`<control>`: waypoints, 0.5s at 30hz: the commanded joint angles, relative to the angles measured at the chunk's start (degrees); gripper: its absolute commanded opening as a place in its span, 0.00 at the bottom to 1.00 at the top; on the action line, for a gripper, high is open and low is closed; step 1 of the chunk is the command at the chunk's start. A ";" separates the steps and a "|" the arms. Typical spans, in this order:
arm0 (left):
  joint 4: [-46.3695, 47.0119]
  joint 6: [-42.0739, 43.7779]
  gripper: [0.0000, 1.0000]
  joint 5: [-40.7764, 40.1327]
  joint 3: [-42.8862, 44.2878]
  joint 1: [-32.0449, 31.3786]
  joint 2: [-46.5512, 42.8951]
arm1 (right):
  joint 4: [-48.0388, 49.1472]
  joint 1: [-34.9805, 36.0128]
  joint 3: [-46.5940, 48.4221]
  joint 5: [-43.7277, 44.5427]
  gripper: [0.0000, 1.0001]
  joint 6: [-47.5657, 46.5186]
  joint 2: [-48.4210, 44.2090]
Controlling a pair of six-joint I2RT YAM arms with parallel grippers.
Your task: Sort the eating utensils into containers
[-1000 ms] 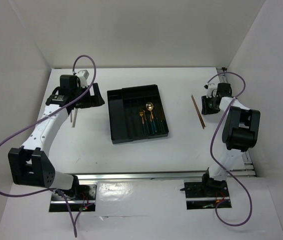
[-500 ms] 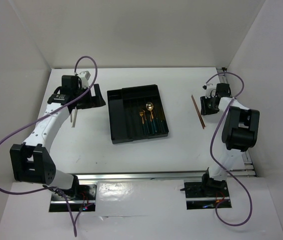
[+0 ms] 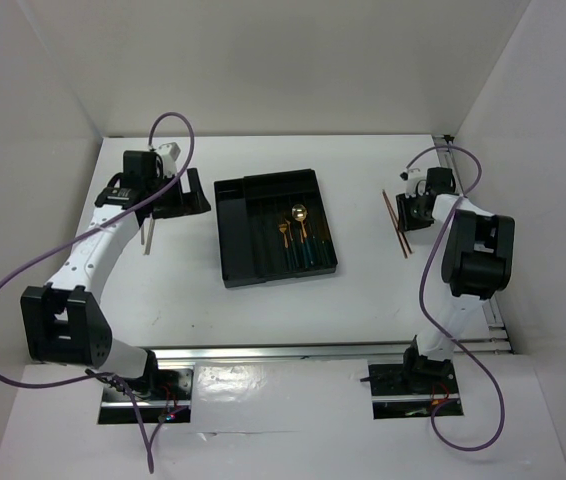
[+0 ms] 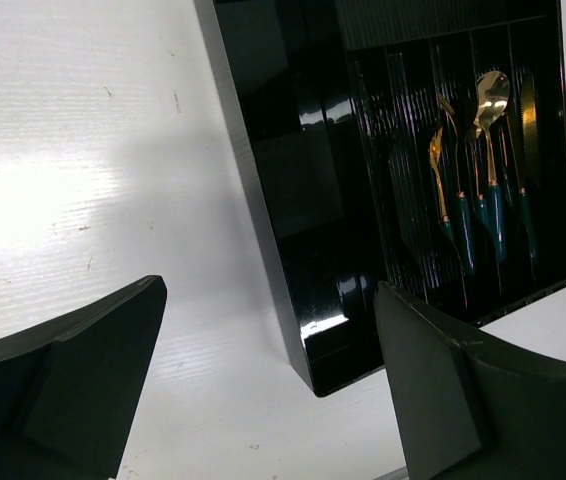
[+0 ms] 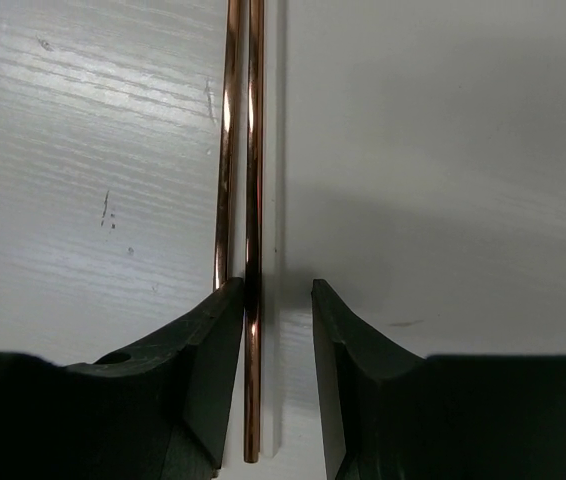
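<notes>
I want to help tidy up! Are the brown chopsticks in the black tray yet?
No, the copper chopsticks lie on the white table, off to the right of the black cutlery tray.

The left arm (image 3: pixel 93 255) stretches from its base at the lower left of the top view to the upper left, with its wrist (image 3: pixel 148 185) turned toward the centre. The left jaws stand wide apart, one finger (image 4: pixel 73 380) at the lower left and the other at the lower right of the wrist view. The right arm (image 3: pixel 473 255) is folded at mid right, its forearm angled up and leftward. The right jaws point down, part-way apart with a clear gap. Whether their tips touch the table is hard to tell.
</notes>
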 commanded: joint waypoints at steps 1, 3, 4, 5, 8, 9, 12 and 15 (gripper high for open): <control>0.26 -0.61 0.99 1.44 2.67 0.30 0.71 | 2.20 0.50 0.41 1.71 0.41 -0.65 1.24; 0.26 -0.61 0.99 1.44 3.20 0.30 0.71 | 2.20 0.50 0.41 1.72 0.41 -0.65 1.86; 0.26 -0.61 0.99 1.44 3.20 0.30 1.32 | 2.20 0.50 0.41 2.24 0.41 -0.65 1.86; 0.26 -0.61 0.99 1.44 3.81 0.30 1.33 | 2.20 0.50 0.41 2.25 0.41 -0.65 1.86; 0.26 -1.14 0.99 1.44 3.81 0.30 1.85 | 2.20 0.50 0.41 2.25 0.40 -0.65 2.39; 0.26 -1.14 0.99 1.97 4.33 0.30 2.46 | 2.20 0.50 1.02 1.55 0.39 -0.65 2.91; 0.26 -1.14 0.99 1.97 4.34 0.30 3.08 | 0.97 0.50 1.03 -0.56 0.36 -1.35 3.44; 0.26 -1.14 0.99 1.97 4.86 0.30 3.08 | -0.87 2.07 1.03 -2.14 0.32 -2.58 3.44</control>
